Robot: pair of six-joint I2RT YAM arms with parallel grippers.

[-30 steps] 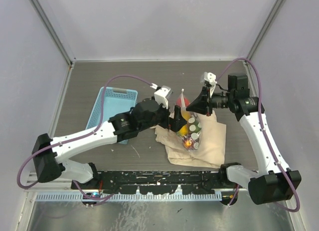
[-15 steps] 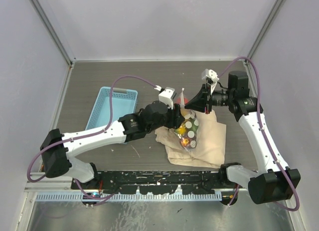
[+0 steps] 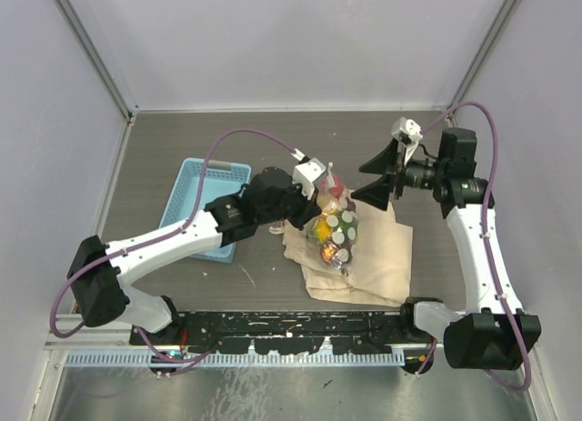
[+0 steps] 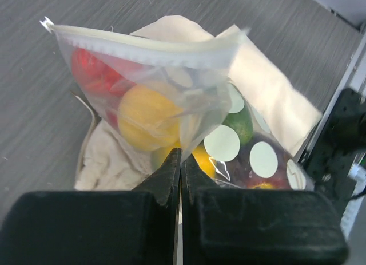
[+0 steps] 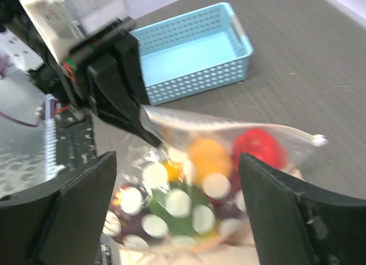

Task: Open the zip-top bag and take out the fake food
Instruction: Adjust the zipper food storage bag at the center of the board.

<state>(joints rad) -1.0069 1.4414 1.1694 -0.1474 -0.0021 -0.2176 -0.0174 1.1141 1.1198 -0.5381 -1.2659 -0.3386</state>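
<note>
The zip-top bag (image 3: 338, 232) is clear with white spots and rests partly on a beige cloth bag (image 3: 377, 257), its zip strip (image 4: 143, 47) looking shut along the top. The fake food inside shows as a red piece (image 4: 91, 70), an orange-yellow one (image 4: 146, 116) and a green one (image 4: 240, 123). My left gripper (image 3: 316, 207) is shut, its fingertips (image 4: 171, 162) pinching the bag's plastic side below the strip. My right gripper (image 3: 368, 177) stands open to the right of the bag; in its wrist view the gripper (image 5: 180, 190) frames the bag without touching it.
A light blue basket (image 3: 195, 198) sits left of the bag, behind my left arm, and also appears as the blue basket (image 5: 189, 53) in the right wrist view. Grey walls close the table in on three sides. The black base rail (image 3: 291, 325) runs along the near edge.
My left gripper moved toward the bag and shut on its side. My right gripper opened, let go of the bag and drew back to the right.
</note>
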